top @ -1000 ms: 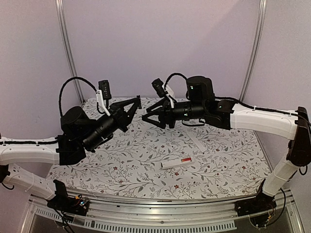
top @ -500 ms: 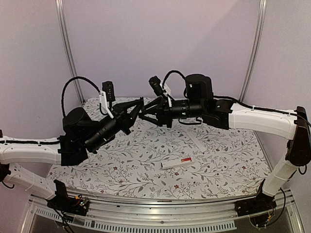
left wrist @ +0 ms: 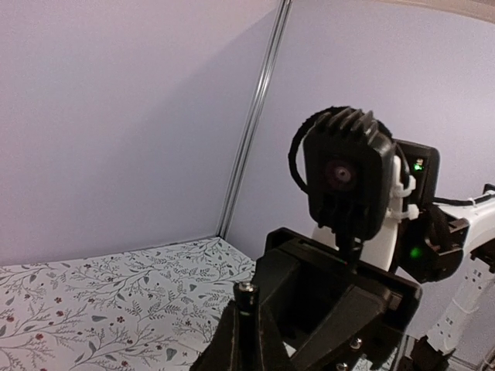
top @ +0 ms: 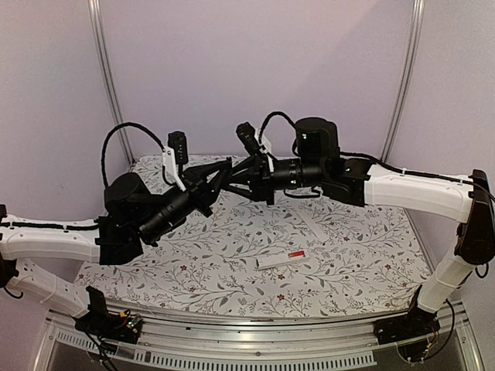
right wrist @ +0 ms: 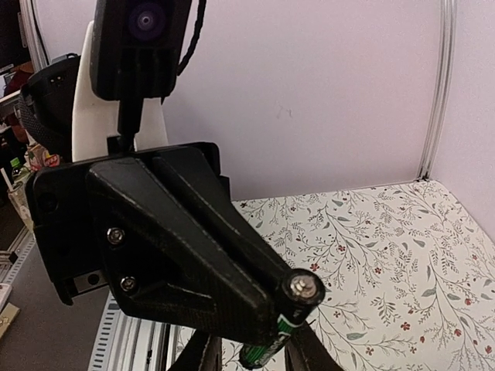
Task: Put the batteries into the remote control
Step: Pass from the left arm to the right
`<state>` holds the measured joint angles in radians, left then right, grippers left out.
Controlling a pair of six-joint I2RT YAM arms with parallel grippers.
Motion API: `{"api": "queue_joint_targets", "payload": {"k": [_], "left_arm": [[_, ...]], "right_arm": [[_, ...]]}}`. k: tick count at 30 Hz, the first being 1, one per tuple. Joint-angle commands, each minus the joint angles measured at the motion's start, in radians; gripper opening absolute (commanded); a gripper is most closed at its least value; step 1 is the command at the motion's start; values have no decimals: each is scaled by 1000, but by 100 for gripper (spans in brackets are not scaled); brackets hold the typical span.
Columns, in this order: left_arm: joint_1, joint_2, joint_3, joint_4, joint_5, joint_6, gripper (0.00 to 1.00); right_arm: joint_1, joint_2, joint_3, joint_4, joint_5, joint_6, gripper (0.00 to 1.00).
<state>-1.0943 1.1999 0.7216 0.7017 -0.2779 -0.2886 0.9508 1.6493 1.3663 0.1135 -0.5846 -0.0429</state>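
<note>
My left gripper [top: 223,171] is raised above the table's back and is shut on a black battery [left wrist: 247,308] with a green label [right wrist: 292,323]. The battery's metal tip sticks out past the fingertips. My right gripper [top: 233,181] meets it tip to tip. Its two fingers [right wrist: 308,357] stand either side of the battery's lower end, with a gap still showing on one side. The white remote control [top: 280,260] lies on the table near the front, with a red-orange battery [top: 295,254] at its right end.
A thin white cover strip [top: 315,226] lies on the floral table cover [top: 193,263] behind the remote. Purple walls and metal posts [top: 108,85] close in the back and sides. Each wrist camera faces the other [left wrist: 346,176].
The left gripper moved slightly right with the battery. The right gripper slid left to meet it, and its jaws narrowed around the battery.
</note>
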Motion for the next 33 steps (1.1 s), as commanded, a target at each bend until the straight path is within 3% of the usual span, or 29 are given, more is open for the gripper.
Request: {"api": "queue_joint_targets", "payload": {"k": [1, 22, 26, 27, 29, 30, 33], "left_arm": [[-16, 19, 15, -5, -19, 28, 0], [-16, 23, -33, 7, 6, 36, 0], [-16, 10, -36, -13, -1, 47, 1], [-15, 4, -34, -26, -4, 48, 10], [-13, -19, -29, -66, -25, 48, 48], [-11, -39, -30, -90, -36, 48, 62], [10, -116, -23, -204, -7, 61, 73]], "right_arm": [[9, -34, 16, 17, -31, -14, 23], [8, -55, 7, -21, 64, -31, 1], [8, -61, 5, -36, 73, -48, 0], [9, -66, 5, -48, 76, -55, 0], [7, -75, -1, -72, 78, -75, 0], [6, -81, -10, -87, 76, -88, 0], [3, -128, -43, -188, 66, -178, 0]]}}
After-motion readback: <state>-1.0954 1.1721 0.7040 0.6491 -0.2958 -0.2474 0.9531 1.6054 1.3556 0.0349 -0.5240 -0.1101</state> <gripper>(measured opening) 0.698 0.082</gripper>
